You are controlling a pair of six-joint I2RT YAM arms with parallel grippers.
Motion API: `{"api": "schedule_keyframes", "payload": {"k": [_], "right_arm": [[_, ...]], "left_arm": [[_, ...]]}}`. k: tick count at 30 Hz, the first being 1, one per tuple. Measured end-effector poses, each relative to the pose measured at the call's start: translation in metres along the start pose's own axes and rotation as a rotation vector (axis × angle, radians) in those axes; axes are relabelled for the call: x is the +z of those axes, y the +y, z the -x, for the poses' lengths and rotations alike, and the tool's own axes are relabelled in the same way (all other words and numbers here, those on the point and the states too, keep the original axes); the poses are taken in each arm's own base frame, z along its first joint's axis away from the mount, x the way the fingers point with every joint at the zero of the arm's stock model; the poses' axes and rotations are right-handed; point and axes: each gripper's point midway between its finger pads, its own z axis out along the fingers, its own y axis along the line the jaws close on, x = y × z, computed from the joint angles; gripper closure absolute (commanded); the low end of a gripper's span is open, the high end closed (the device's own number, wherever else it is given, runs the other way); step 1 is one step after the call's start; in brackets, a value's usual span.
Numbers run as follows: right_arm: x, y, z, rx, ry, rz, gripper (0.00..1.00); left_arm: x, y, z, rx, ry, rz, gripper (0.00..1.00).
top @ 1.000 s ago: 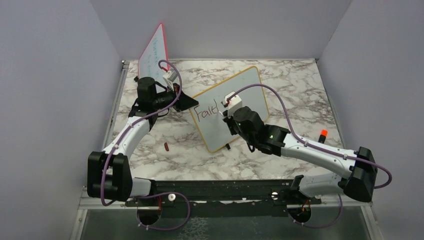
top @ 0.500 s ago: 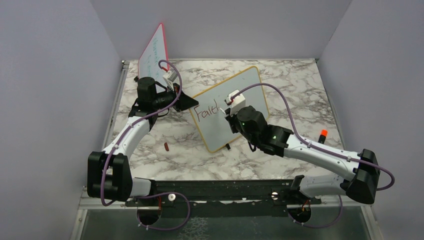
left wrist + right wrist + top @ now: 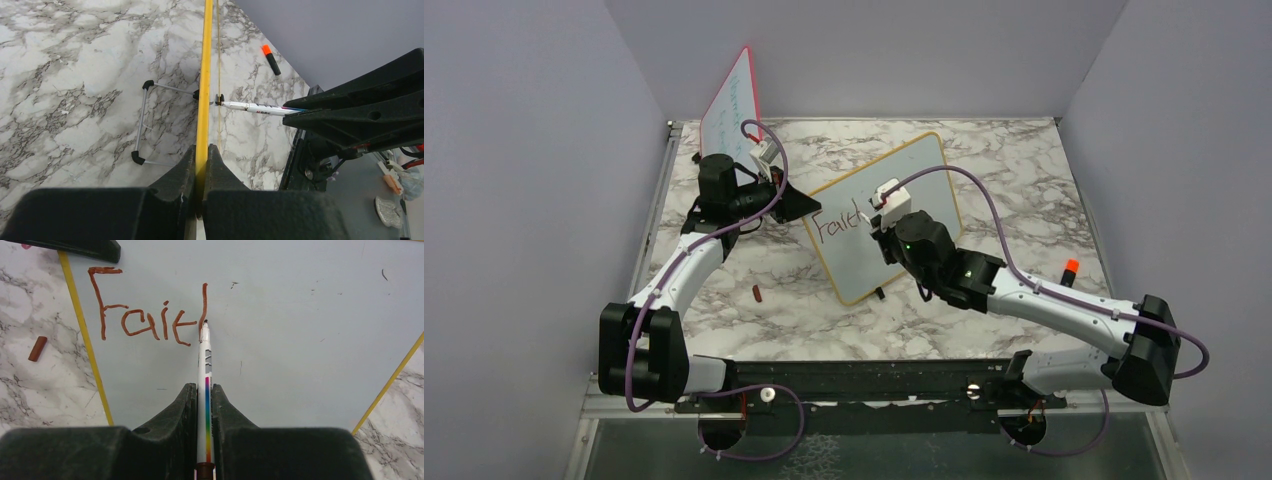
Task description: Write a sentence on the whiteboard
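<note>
While the whiteboard (image 3: 924, 175) stands propped near the middle of the marble surface (image 3: 1024, 160), the left pincer (image 3: 201, 150) is closed on its yellow frame at the left edge, one finger on each side. The right pincer (image 3: 205, 392) grips a white marker (image 3: 204, 355) with a rainbow stripe, and the tip touches the board partway up a tall stroke. The sentence (image 3: 145, 322) is only begun: the dark red letters "Fait" and this one stroke, in the upper left part of the board. A small red cap (image 3: 37, 348) lies on the surface near the frame, not touching it. A red-framed board (image 3: 736, 100) stands at the back left corner, and a black marker (image 3: 1070, 270) with an orange cap lies well apart on the right.
</note>
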Motion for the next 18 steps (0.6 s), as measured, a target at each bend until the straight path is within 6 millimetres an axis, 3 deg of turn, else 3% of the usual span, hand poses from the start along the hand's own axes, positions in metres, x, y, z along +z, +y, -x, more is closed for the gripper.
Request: {"api": "schedule_keyframes", "payload": {"k": [18], "right_arm": [[0.0055, -0.0014, 0.003, -0.009, -0.017, -0.02, 0.99]], "left_arm": [[0.0002, 0.0005, -0.0001, -0.002, 0.001, 0.001, 1.0]]}}
